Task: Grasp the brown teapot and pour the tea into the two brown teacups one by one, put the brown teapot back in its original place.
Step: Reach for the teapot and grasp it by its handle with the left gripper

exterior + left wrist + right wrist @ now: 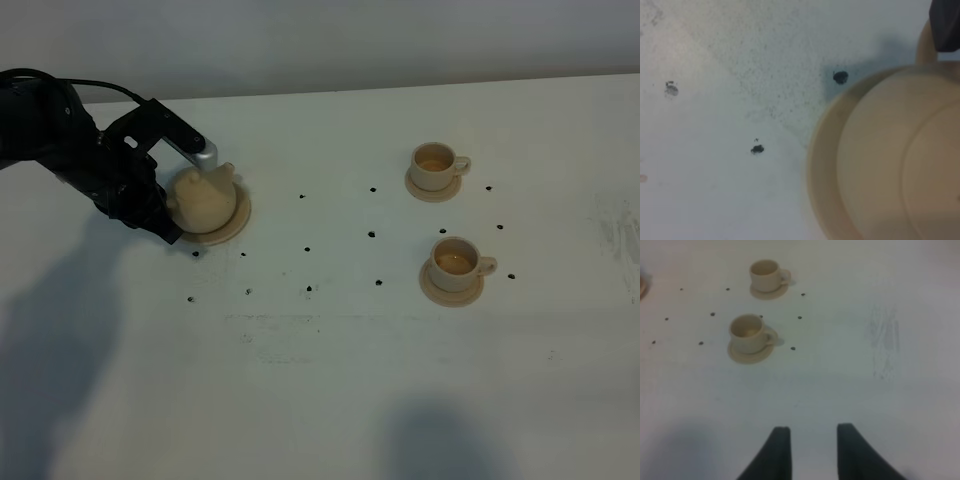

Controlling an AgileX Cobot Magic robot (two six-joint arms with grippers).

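The brown teapot [206, 198] stands on its wide saucer plate [238, 224] at the left of the table. My left gripper [178, 196] is at the pot's handle side, close against it. In the left wrist view the teapot [890, 165] fills much of the right half, with one dark fingertip [945, 25] beside the handle loop [924, 46]; the other finger is hidden, so I cannot tell its grip. The two brown teacups [436, 165] [455, 262] stand upright on small saucers at the right, also in the right wrist view [765, 274] [747, 332]. My right gripper [812, 442] is open and empty, well short of the cups.
Small black dots [308, 249] mark the white table [320, 380] between the teapot and the cups. A scuffed grey patch [615, 225] lies at the far right. The left arm [60, 130] reaches in from the left edge.
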